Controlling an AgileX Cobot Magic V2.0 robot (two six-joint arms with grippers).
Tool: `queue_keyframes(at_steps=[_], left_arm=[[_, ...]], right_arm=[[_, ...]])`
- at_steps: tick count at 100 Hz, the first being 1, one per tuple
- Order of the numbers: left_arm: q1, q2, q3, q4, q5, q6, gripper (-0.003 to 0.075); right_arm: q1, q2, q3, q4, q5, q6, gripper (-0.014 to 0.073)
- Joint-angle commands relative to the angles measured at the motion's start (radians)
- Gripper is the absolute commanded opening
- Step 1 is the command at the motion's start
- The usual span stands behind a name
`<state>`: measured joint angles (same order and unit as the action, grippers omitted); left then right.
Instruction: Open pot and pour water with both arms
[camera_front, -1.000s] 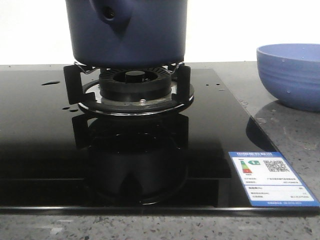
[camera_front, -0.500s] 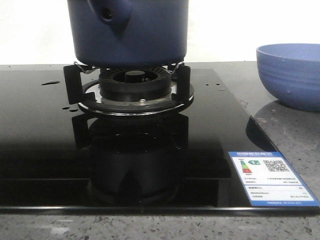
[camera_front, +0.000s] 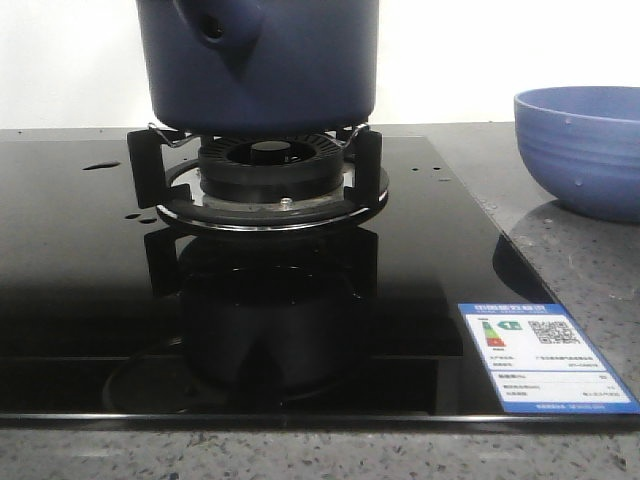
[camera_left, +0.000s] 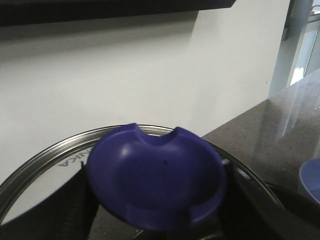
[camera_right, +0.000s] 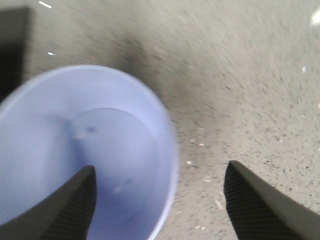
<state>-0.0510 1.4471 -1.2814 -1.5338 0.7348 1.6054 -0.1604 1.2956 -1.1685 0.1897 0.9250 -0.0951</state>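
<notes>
The dark navy pot (camera_front: 290, 70) stands on the burner stand (camera_front: 270, 185), its side socket (camera_front: 213, 28) facing me; its top is out of view. In the left wrist view my left gripper (camera_left: 159, 202) is shut on the dark blue knob (camera_left: 155, 175) of a glass lid with a steel rim (camera_left: 40, 157). My right gripper (camera_right: 160, 200) is open and empty, hovering over the rim of the light blue bowl (camera_right: 75, 150). Water shows as small drops on the black cooktop (camera_front: 100, 166). Neither gripper shows in the front view.
The light blue ribbed bowl (camera_front: 585, 150) sits on the speckled grey counter (camera_front: 560, 260) to the right of the black glass cooktop (camera_front: 80, 270). A blue and white label (camera_front: 545, 360) is stuck at the cooktop's near right corner. A white wall stands behind.
The pot has shifted a little to the right on the burner stand. The bowl and cooktop stay put.
</notes>
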Motion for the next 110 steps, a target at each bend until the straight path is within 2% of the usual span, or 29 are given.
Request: queue_keyframes(at_steps=[1,14,21,26,43,51,79,94,110], left_arm=[[0.021,-0.05,-0.041,-0.077,0.018,-0.004,0.0316],[0.037,-0.05,-0.041,-0.077,0.015,-0.004,0.0316],[0.045,-0.05,-0.042,-0.077,0.015,-0.004,0.0316],[0.05,-0.05,-0.042,-0.077,0.015,-0.004,0.0316],[0.052,-0.05,-0.042,-0.077,0.008,-0.004,0.0316],[0.052,-0.05,-0.042,-0.077,-0.01,-0.004,0.0316],[0.052,-0.05,-0.042,-0.077,-0.065,-0.004,0.0316],[0.052,-0.05,-0.042,-0.077,-0.089,-0.004,0.0316],[0.052,-0.05,-0.042,-0.077,-0.111,-0.004,0.0316]], right_arm=[[-0.016,0.059,-0.046,0.005,-0.004,0.0,0.0476],[-0.016,0.141,-0.046,0.015,-0.006,0.0,0.0472],[-0.016,0.168,-0.046,0.025,-0.006,0.0,0.0424],[-0.016,0.176,-0.046,0.03,-0.008,0.0,0.0354],[-0.016,0.179,-0.046,0.03,-0.028,0.0,0.0029],[-0.016,0.179,-0.046,0.03,-0.026,-0.006,-0.0074],[-0.016,0.179,-0.092,0.043,0.004,-0.027,-0.0074],[-0.007,0.179,-0.2,0.081,0.063,-0.04,-0.0074],[0.048,0.185,-0.343,0.088,0.135,-0.04,-0.0073]])
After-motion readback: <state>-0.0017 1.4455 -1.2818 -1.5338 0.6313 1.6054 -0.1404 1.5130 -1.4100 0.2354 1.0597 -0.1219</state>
